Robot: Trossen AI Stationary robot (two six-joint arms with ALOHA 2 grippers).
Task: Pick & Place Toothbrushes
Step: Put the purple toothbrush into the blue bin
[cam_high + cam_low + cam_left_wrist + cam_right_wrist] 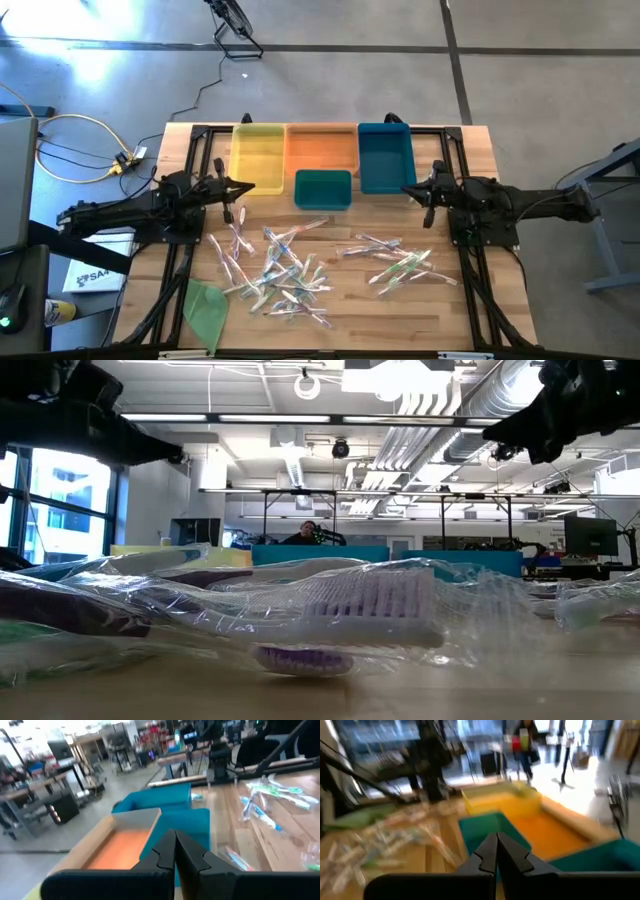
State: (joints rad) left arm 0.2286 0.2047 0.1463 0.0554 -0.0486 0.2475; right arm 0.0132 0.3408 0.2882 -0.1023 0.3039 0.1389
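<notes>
We're hovering with left jaws [243, 187] and right jaws [408, 188] pinched closed, holding nothing; toothbrushes [285, 268] are lying scattered on the counter [480, 150] below and between them. We're expecting light, stiff sticks in slippery crinkly wrap, so we're planning mid-handle pinches.

bins [321, 150] — 4 | toothbrushes [285, 268] — many | green sheet [208, 305] — 1

Bare wood [440, 320] lies open beside the scattered toothbrushes [280, 270].

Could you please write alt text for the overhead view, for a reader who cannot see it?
Wrapped toothbrushes lie scattered across a wooden table, below yellow, orange, blue and teal bins. The left gripper and right gripper hang shut and empty beside the bins.
</notes>
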